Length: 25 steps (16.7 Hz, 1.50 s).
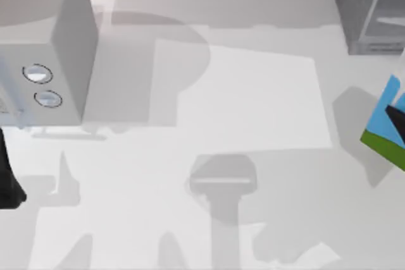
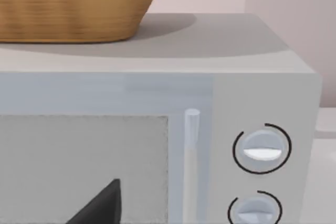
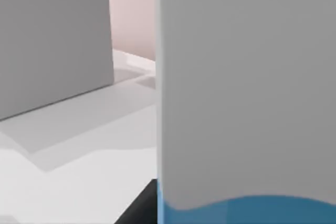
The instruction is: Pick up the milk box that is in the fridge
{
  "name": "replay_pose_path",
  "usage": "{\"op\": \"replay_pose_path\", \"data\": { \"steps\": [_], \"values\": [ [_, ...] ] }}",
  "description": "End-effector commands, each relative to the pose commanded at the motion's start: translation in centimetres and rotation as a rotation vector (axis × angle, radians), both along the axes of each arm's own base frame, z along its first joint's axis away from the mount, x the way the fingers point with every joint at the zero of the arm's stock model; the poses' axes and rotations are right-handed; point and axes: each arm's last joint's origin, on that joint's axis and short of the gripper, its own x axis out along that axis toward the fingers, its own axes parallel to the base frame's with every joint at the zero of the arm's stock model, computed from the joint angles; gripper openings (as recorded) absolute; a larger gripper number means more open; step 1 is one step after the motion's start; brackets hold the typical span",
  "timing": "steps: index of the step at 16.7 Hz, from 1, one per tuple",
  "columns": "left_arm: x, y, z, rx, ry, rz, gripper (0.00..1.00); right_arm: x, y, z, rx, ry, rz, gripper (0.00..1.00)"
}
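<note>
The milk box (image 1: 385,118) hangs tilted at the table's right edge, blue sides up and green band toward the front, casting a shadow on the table beneath it. My right gripper (image 1: 397,122) is shut on it, one dark finger lying across the blue side. Close up, the milk box (image 3: 241,93) shows its pale top and a blue strip, with a dark finger (image 3: 137,207) beside it. The fridge (image 1: 364,7) stands at the back right, apart from the carton. My left arm (image 1: 7,178) rests at the left edge, a dark fingertip (image 2: 100,205) facing the knobbed box.
A grey box with two round knobs (image 1: 47,61) stands at the back left; its front (image 2: 262,150) carries a slim handle, and a wicker basket (image 2: 73,3) sits on top. A pink wall runs along the back.
</note>
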Motion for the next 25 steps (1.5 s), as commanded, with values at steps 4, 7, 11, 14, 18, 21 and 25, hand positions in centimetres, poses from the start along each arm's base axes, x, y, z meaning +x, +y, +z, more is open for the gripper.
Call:
{"op": "replay_pose_path", "data": {
  "steps": [4, 7, 11, 14, 18, 21, 25],
  "values": [
    [0.0, 0.0, 0.0, 0.000, 0.000, 0.000, 1.00, 0.5, 0.5, -0.4, 0.001, 0.005, 0.001, 0.00],
    [0.0, 0.0, 0.0, 0.000, 0.000, 0.000, 1.00, 1.8, 1.4, -1.5, 0.000, 0.005, -0.002, 0.00],
    [0.0, 0.0, 0.0, 0.000, 0.000, 0.000, 1.00, 3.5, 3.3, -3.2, 0.000, 0.004, -0.001, 0.00],
    [0.0, 0.0, 0.0, 0.000, 0.000, 0.000, 1.00, 3.9, 3.8, -3.6, 0.000, 0.000, 0.000, 0.00],
    [0.0, 0.0, 0.0, 0.000, 0.000, 0.000, 1.00, 3.9, 3.8, -3.6, 0.000, 0.000, 0.000, 0.08],
    [0.0, 0.0, 0.0, 0.000, 0.000, 0.000, 1.00, 3.9, 3.8, -3.6, 0.000, 0.000, 0.000, 0.30],
    [0.0, 0.0, 0.0, 0.000, 0.000, 0.000, 1.00, 3.9, 3.8, -3.6, 0.000, 0.000, 0.000, 0.60]
  ]
}}
